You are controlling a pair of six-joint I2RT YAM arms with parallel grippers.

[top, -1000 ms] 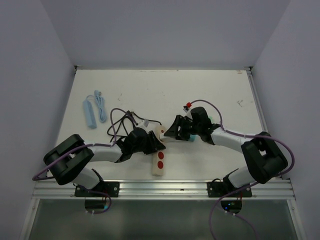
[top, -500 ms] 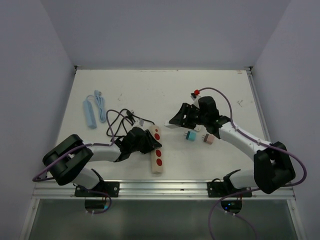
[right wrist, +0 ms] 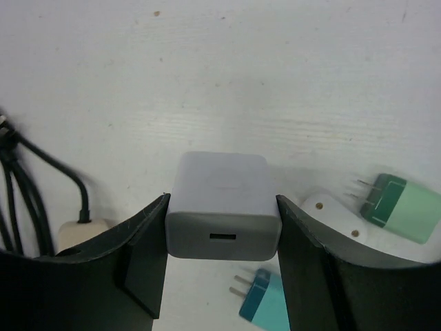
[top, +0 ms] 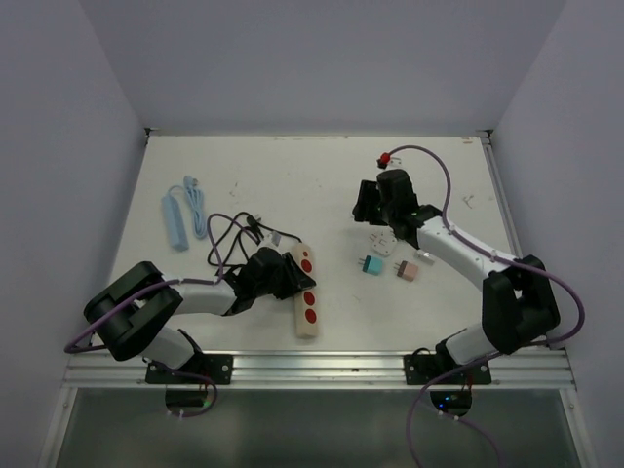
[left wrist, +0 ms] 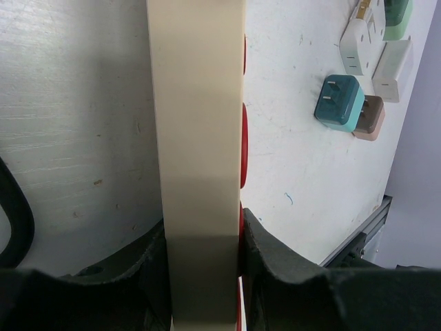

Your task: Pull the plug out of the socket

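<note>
Two grips matter: your left gripper [left wrist: 204, 238] pinches narrow onto the socket [left wrist: 196, 103], which lies on the table [top: 292, 175] near its front edge; your right gripper [right wrist: 222, 217] holds the plug [right wrist: 220, 186] by its smooth sides, well apart from it. Slack there likely drops it among the adapters [top: 371, 264].

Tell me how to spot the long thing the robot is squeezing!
On the white table, find the left arm near the front edge. Its jaws pinch a long cream power strip. It has red spots, unlike the light blue strip farther left.
</note>
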